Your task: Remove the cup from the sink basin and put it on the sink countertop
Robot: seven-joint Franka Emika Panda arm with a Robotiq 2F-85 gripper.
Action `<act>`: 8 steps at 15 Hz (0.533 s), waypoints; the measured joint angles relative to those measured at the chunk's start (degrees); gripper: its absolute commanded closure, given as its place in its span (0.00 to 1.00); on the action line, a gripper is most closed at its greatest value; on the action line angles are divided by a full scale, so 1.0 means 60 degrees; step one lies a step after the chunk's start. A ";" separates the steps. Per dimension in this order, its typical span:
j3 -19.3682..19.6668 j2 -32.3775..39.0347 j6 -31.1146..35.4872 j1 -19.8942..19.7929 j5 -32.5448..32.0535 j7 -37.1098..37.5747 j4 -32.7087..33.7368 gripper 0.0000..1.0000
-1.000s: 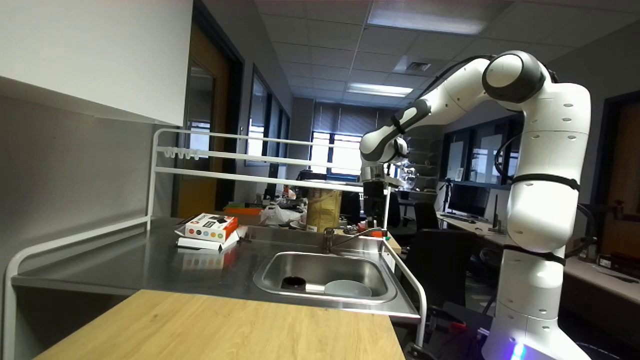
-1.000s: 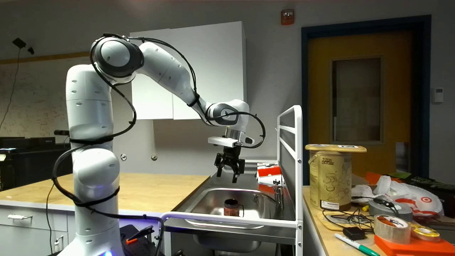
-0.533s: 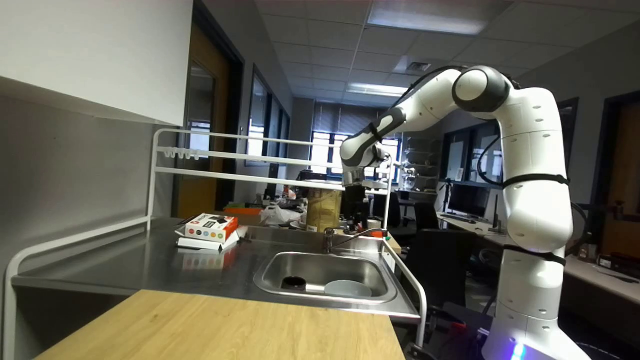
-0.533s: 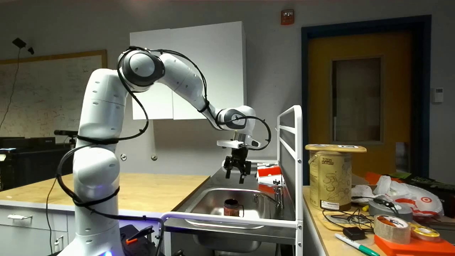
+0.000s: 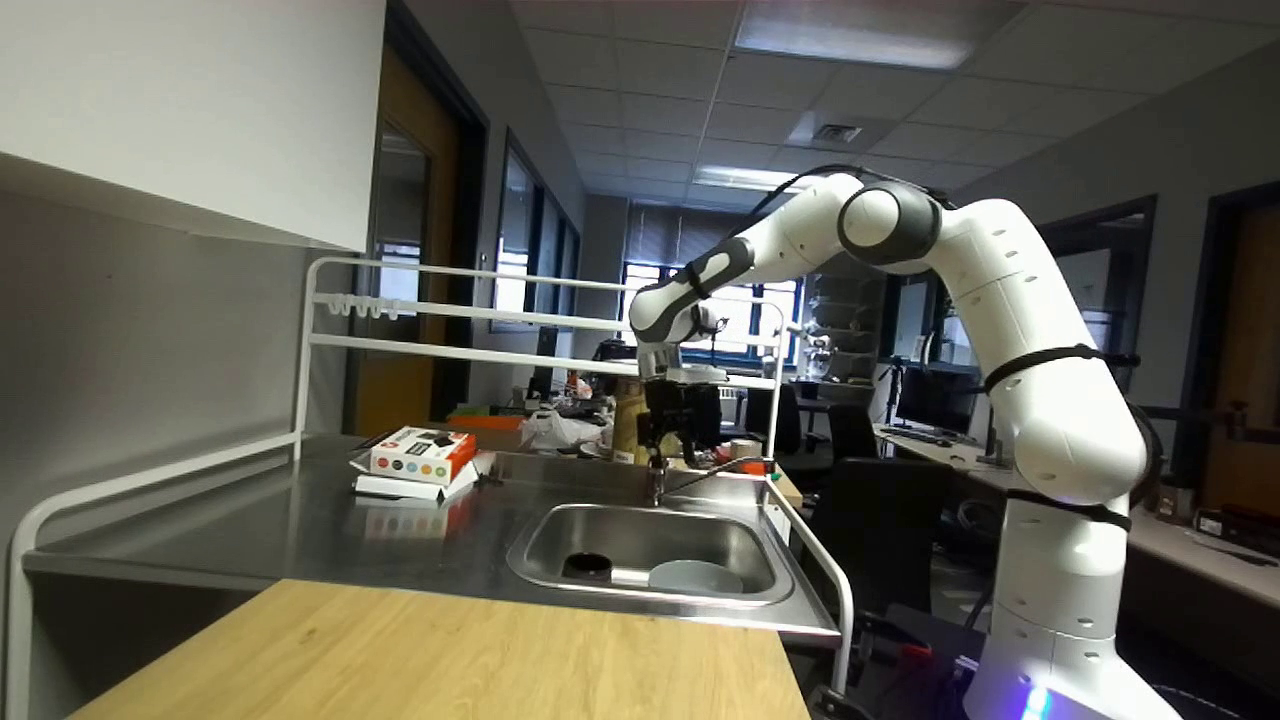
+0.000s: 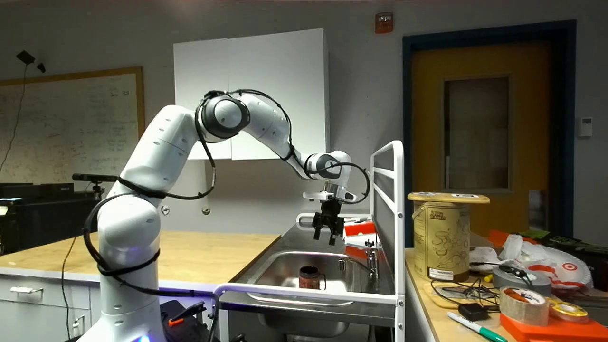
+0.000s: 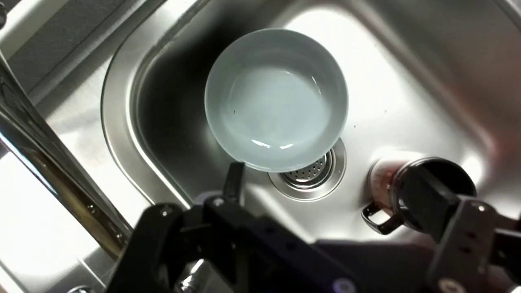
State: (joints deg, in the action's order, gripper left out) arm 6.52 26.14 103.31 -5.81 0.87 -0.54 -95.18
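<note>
The dark red cup (image 6: 309,279) with a black handle stands upright in the steel sink basin (image 7: 118,110). Its dark mouth (image 5: 587,567) also shows in an exterior view. In the wrist view the cup (image 7: 384,179) is at the right, partly covered by one finger (image 7: 427,191). My gripper (image 6: 325,238) is open and empty, high above the basin and the cup, close to the faucet side. In the wrist view the jaws of the gripper (image 7: 331,177) stand wide apart with nothing between them. The grey sink countertop (image 5: 250,530) extends beside the basin.
A pale bowl (image 7: 276,101) sits in the basin beside the cup, partly over the drain. The faucet (image 6: 373,263) stands at the basin's edge. A white tubular rail (image 6: 304,292) borders the counter. A red-and-white box (image 5: 420,455) lies on the countertop. A wooden tabletop (image 5: 480,650) adjoins it.
The arm has stretched out and its elbow has lowered. My gripper has moved across above the basin, away from the robot base and toward the faucet and rail. The cup has not moved.
</note>
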 measured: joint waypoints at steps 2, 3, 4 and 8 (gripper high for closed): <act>-0.0105 0.0582 -0.0217 0.0043 0.0024 0.0297 0.0807 0.00; -0.0171 0.0870 -0.0313 0.0061 0.0040 0.0456 0.1205 0.00; -0.0225 0.1149 -0.0430 0.0090 0.0069 0.0599 0.1584 0.00; -0.0419 0.2365 -0.1046 0.0258 0.0223 0.1048 0.3088 0.00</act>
State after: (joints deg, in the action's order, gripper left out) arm 4.00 40.33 97.04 -4.27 2.21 5.75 -76.65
